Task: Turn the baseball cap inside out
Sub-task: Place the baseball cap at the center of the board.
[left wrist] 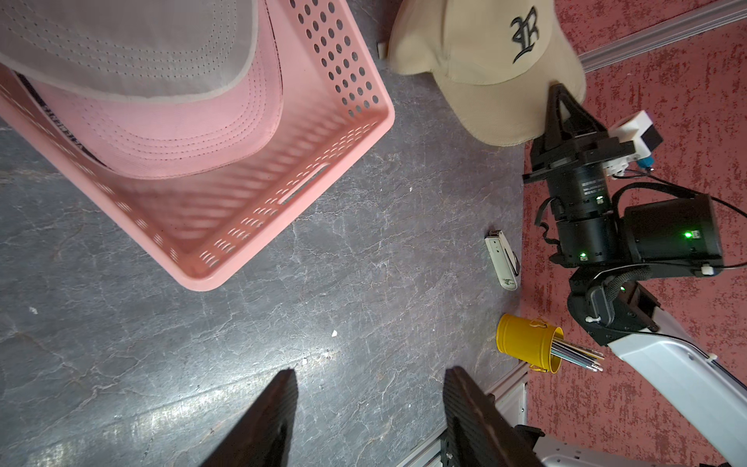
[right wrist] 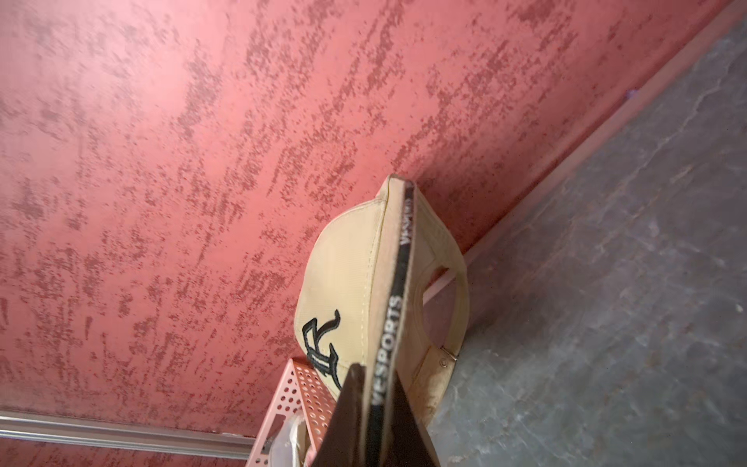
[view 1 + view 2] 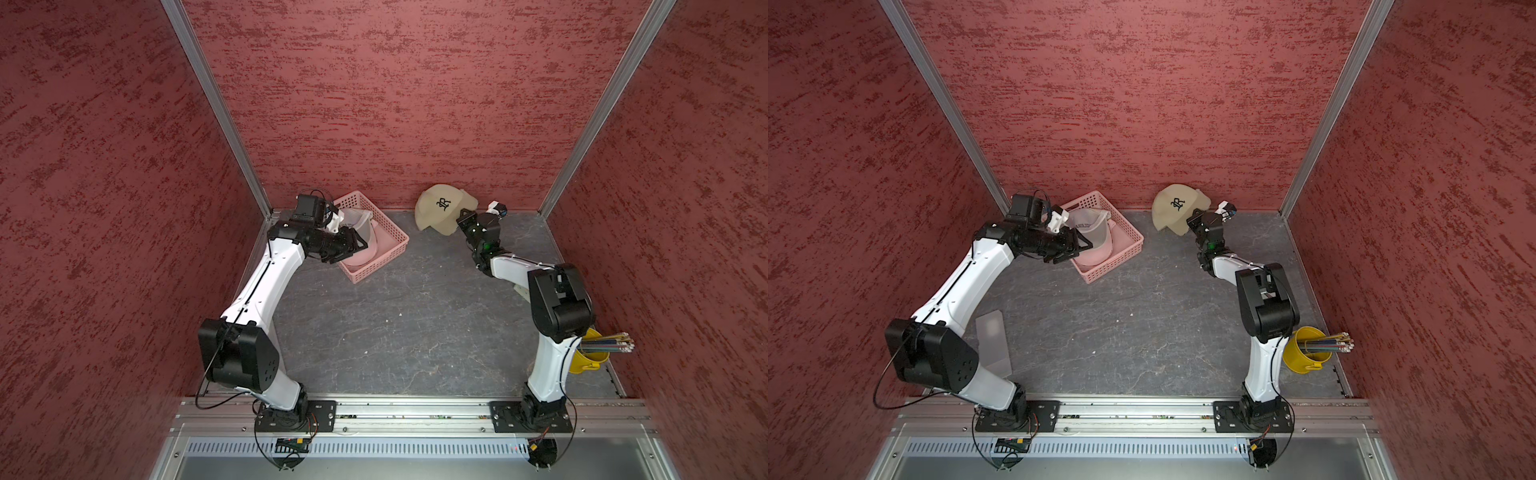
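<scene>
The baseball cap (image 3: 442,210) is at the back edge of the table (image 3: 415,332), toward its right back corner, close against the wall. We cannot tell whether it rests on the surface. Our right gripper (image 2: 370,388) pinches the cap's rim on the printed sweatband (image 2: 398,299), near the embroidered letter. Our left gripper (image 1: 370,374) hangs with its fingers spread and holds nothing, by the pink basket (image 3: 390,245) near the left back corner. We judge the cap to be light, with a soft crown that folds easily and a stiff brim. We would take the opposite rim by the back strap (image 2: 463,295) and push the crown through, taking care that the thin band does not slip.
</scene>
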Controlling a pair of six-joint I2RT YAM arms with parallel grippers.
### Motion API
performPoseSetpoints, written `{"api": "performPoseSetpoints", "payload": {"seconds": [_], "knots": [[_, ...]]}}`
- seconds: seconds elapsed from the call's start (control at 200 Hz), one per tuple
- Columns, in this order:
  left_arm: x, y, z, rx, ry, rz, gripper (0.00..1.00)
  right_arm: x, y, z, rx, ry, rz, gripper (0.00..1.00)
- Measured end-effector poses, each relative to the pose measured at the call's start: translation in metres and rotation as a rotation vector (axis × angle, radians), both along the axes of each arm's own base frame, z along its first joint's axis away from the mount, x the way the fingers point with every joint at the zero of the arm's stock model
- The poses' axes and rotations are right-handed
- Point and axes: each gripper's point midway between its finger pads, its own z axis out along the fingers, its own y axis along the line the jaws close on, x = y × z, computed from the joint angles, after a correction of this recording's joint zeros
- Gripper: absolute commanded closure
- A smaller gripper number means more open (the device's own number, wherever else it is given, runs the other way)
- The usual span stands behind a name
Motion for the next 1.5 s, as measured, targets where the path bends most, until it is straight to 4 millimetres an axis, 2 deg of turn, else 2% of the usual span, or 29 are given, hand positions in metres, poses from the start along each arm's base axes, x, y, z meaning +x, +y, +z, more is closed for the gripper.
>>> {"api": "performPoseSetpoints", "payload": {"seconds": [0.105, 0.175, 0.371, 0.526, 0.601, 0.711, 0.846, 1.107, 1.222, 1.322, 1.503], "knots": [[-0.001, 0.001, -0.004, 0.002, 0.010, 0.000, 0.39, -0.001, -0.002, 0.012, 0.036, -0.059, -0.012, 0.97], [-0.001, 0.000, -0.005, 0.001, 0.009, 0.000, 0.39, -0.003, -0.003, 0.011, 0.052, -0.071, -0.015, 0.94], [0.000, 0.000, -0.004, -0.003, 0.002, -0.003, 0.39, -0.011, -0.005, -0.014, 0.083, -0.052, -0.018, 0.95], [0.000, -0.001, -0.003, -0.004, 0.000, -0.006, 0.39, -0.014, -0.003, -0.041, 0.091, -0.010, -0.017, 0.93], [0.000, -0.001, -0.003, -0.004, -0.001, -0.007, 0.39, -0.017, -0.004, -0.045, 0.089, -0.004, -0.017, 0.90], [-0.001, -0.001, -0.005, -0.003, 0.004, -0.007, 0.39, -0.022, -0.005, -0.050, 0.089, -0.004, -0.016, 0.82], [-0.001, -0.001, -0.007, -0.003, 0.007, -0.008, 0.39, -0.033, -0.007, -0.069, 0.104, 0.027, -0.017, 0.72], [-0.002, -0.001, -0.006, 0.001, -0.002, -0.020, 0.39, -0.061, -0.016, -0.113, 0.109, 0.129, -0.035, 0.40], [-0.002, -0.001, -0.006, 0.005, -0.007, -0.025, 0.39, -0.077, -0.022, -0.134, 0.087, 0.218, -0.043, 0.32], [0.000, 0.002, -0.006, 0.026, -0.016, -0.022, 0.39, -0.093, -0.028, -0.142, 0.070, 0.273, -0.048, 0.28], [0.017, 0.024, 0.007, 0.172, -0.096, 0.025, 0.37, -0.124, -0.032, -0.158, 0.016, 0.399, -0.018, 0.25]]}}
